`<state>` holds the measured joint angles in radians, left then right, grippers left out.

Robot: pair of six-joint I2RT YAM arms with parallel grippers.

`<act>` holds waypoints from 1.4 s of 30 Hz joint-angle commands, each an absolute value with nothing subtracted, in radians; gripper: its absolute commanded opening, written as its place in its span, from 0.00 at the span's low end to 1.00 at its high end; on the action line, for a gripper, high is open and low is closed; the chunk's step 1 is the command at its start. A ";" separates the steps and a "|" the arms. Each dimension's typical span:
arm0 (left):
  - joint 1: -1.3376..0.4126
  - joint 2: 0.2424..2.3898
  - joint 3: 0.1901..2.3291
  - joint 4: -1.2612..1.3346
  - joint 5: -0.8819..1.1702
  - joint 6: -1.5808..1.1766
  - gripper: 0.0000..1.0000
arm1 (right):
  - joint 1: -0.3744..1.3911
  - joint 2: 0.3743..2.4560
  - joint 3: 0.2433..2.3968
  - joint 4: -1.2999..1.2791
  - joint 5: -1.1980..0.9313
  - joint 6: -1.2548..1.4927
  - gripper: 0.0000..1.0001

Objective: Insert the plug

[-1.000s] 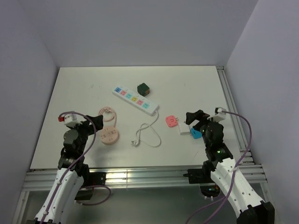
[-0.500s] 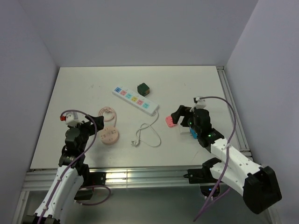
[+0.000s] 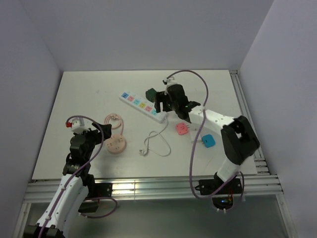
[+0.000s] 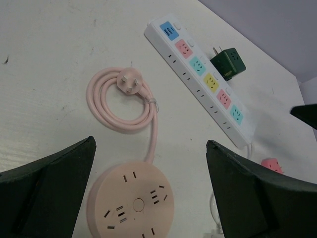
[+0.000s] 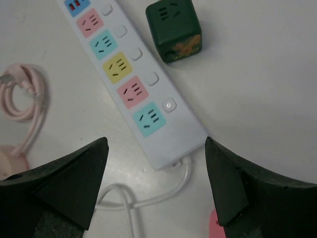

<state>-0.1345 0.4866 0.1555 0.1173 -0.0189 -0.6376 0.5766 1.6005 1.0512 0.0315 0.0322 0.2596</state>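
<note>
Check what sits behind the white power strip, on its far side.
A dark green cube adapter lies just beyond the power strip, socket holes up, prongs pointing sideways. The cube's underside is hidden. The right gripper overlaps part of it in the top view.

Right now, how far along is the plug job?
Nothing looks done: every socket on the white power strip is empty. In hand: the right end effector hovers open over its cable end, holding nothing. Still to do: grasping a plug and inserting it.
</note>
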 commanded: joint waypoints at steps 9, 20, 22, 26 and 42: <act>-0.135 0.508 0.198 0.179 0.023 -0.618 0.99 | 0.578 2.023 1.606 -0.207 0.109 0.014 0.86; -0.135 0.521 0.199 0.186 0.026 -0.620 0.99 | 0.520 2.207 1.810 -0.278 0.005 -0.044 0.95; -0.135 0.522 0.201 0.189 0.037 -0.614 0.99 | 0.508 2.229 1.827 -0.279 0.005 -0.063 0.95; -0.135 0.489 0.187 0.192 0.045 -0.614 1.00 | 0.506 2.244 1.839 -0.268 -0.026 -0.090 0.95; -0.135 0.511 0.190 0.201 0.043 -0.615 0.99 | 0.506 2.376 2.035 -0.347 -0.146 -0.173 0.88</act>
